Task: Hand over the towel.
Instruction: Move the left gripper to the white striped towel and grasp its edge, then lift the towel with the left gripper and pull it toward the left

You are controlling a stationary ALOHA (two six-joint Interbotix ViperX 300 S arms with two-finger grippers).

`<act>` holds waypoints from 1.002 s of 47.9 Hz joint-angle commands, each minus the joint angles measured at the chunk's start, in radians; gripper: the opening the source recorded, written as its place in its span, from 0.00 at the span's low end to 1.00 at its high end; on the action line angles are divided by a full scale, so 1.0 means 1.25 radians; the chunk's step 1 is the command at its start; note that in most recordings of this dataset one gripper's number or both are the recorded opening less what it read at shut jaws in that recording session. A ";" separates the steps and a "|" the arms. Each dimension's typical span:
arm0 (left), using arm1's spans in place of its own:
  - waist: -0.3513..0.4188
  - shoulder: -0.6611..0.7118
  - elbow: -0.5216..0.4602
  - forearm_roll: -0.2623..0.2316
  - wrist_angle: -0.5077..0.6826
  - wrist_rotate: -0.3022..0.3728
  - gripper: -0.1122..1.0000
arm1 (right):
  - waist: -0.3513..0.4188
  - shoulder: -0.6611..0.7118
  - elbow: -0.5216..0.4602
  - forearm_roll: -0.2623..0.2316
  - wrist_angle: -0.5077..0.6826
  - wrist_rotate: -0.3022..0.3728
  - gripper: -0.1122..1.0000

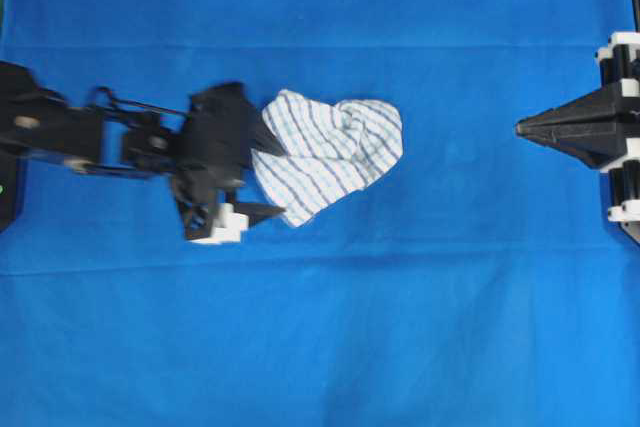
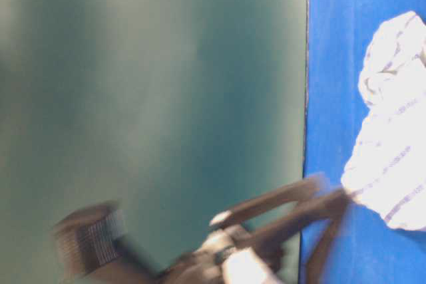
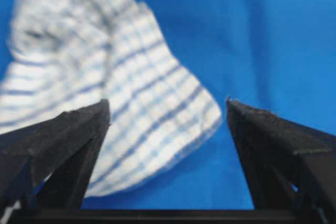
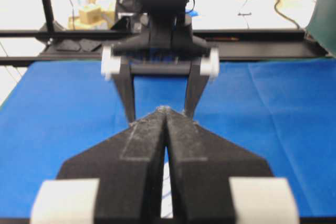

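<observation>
Small crumpled cloth towel (image 1: pixel 330 152): white ground, thin blue-grey stripes running parallel; stripes read darker blue in the left wrist view. Plain cloth covering the table (image 1: pixel 320 327): saturated, uniform blue, no pattern. Left end effector (image 1: pixel 268 179): matte black fingers, white blocks at the finger mount. Right end effector (image 1: pixel 520 128): black fingers, white blocks at the base. Backdrop (image 2: pixel 153 98) in the table-level view: dull dark green.
</observation>
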State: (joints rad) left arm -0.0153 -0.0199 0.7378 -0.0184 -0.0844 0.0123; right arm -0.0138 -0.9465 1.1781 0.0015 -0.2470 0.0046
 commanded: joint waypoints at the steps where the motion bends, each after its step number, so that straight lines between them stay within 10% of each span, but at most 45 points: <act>1: 0.000 0.049 -0.033 -0.001 -0.002 -0.001 0.94 | -0.002 0.005 -0.016 0.000 0.001 0.001 0.10; 29: 0.009 0.198 -0.076 -0.001 0.020 -0.009 0.91 | -0.002 0.034 -0.011 0.001 0.009 0.001 0.10; 43: 0.016 0.126 -0.083 -0.001 0.093 0.006 0.28 | -0.002 0.034 -0.011 0.001 0.005 0.001 0.10; 48: 0.017 0.053 -0.077 -0.001 0.093 0.006 0.22 | -0.002 0.034 -0.012 0.001 0.009 0.001 0.10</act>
State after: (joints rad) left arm 0.0031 0.1350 0.6473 -0.0184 0.0353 0.0230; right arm -0.0169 -0.9097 1.1781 0.0015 -0.2332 0.0046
